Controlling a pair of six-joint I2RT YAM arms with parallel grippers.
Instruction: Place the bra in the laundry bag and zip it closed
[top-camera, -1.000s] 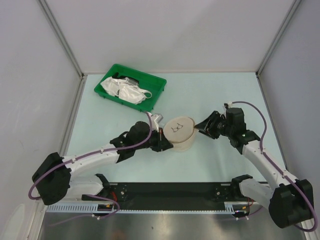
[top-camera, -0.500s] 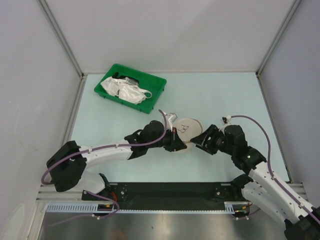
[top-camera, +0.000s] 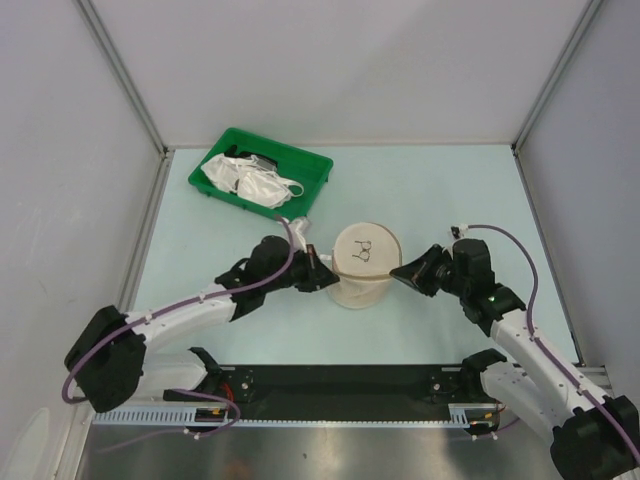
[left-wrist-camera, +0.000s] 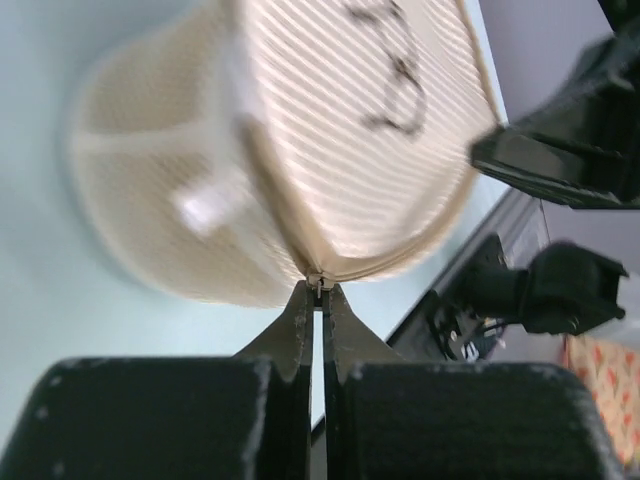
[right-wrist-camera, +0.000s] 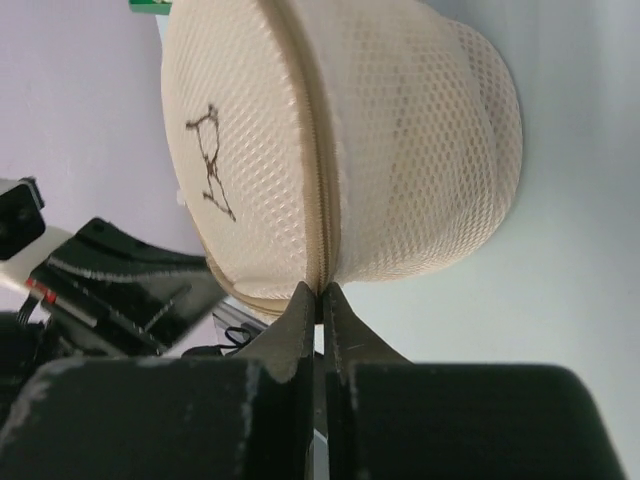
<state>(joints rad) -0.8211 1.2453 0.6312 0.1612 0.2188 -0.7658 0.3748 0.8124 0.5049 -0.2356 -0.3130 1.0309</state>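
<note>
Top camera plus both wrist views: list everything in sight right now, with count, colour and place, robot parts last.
laundry bag: one, beige mesh, dark bra drawing on its face, mid-table between the grippers
tray: one, green, far left of the table
white bras: shiny white bundle, count unclear, in the tray
table: one, pale blue-green
left gripper: one, black, shut on the bag's zip rim, left side
right gripper: one, black, shut on the bag's rim, right side
</note>
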